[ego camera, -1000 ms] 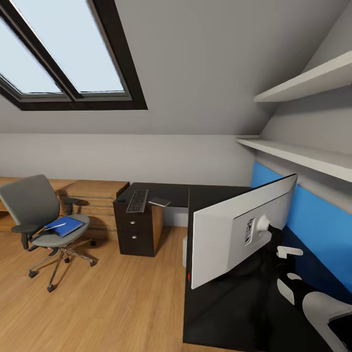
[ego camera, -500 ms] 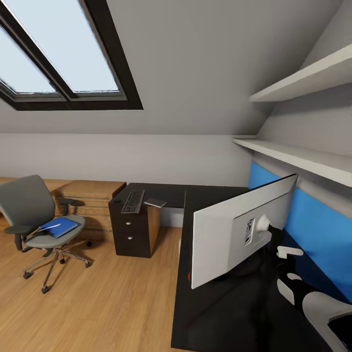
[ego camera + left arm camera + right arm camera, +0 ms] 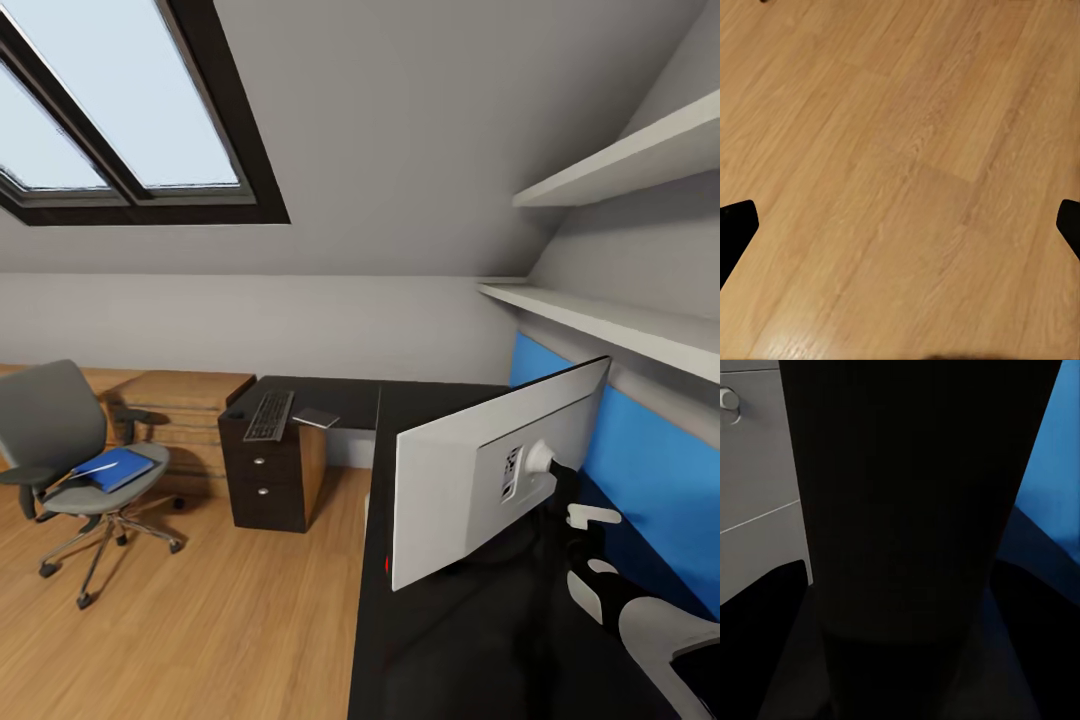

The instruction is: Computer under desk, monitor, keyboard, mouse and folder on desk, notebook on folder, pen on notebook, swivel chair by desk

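The monitor (image 3: pixel 470 490) shows its pale back and stands tilted over the near wing of the black desk (image 3: pixel 440 640). My right gripper (image 3: pixel 588 520) is shut on its black foot (image 3: pixel 915 510) behind the screen. On the desk's far wing, above the drawers, lie the keyboard (image 3: pixel 268 415) and the grey notebook (image 3: pixel 317 417). The swivel chair (image 3: pixel 60 440) stands at the left on the floor, with the blue folder (image 3: pixel 112 468) and a white pen (image 3: pixel 97 465) on its seat. My left gripper (image 3: pixel 900 225) hangs open over bare floor. The mouse and the computer are hidden.
Light wooden low cabinets (image 3: pixel 190 390) run along the far wall behind the chair. Two white shelves (image 3: pixel 610 320) and a blue wall panel (image 3: pixel 650 470) are to the right above the desk. Wooden floor (image 3: pixel 200 620) lies between chair and desk.
The view has shifted: desk, drawers and chair sit further left in the picture. The monitor and my right arm keep the same place in the picture, so the monitor moves with me.
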Controlling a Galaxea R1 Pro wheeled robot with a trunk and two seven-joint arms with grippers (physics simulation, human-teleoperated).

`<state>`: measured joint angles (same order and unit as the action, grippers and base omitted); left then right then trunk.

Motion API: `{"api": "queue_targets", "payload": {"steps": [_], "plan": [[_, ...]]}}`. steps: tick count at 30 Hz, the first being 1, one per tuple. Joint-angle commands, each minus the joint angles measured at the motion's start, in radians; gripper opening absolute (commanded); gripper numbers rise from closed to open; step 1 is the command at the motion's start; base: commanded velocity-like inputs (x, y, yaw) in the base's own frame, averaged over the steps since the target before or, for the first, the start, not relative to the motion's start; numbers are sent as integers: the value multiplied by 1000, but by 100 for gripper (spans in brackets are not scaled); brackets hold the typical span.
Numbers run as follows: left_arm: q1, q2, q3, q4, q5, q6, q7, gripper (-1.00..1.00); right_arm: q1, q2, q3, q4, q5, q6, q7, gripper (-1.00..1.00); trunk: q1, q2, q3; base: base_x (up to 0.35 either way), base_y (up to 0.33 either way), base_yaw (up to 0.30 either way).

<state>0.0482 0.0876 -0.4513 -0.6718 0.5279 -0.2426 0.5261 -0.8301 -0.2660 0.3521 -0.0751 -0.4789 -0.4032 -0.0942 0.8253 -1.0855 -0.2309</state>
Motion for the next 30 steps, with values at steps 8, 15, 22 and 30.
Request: {"api": "queue_targets", "payload": {"steps": [8,15,22,30], "plan": [[-1,2,-8,-2,11,-6,6,100,0,0,27,3,-17,-2,-7,-100,0,0,-1,204,0,0],[-1,1,-9,-1,11,-6,6,100,0,0,27,3,-17,-2,-7,-100,0,0,-1,110,-29,0],[-1,2,-8,-1,11,-6,6,100,0,0,27,3,-17,-2,-6,-100,0,0,-1,112,-60,0],[-1,3,-8,-1,11,-5,7,100,0,1,27,3,-17,-2,-11,-100,0,0,-1,1,-1,0]]}}
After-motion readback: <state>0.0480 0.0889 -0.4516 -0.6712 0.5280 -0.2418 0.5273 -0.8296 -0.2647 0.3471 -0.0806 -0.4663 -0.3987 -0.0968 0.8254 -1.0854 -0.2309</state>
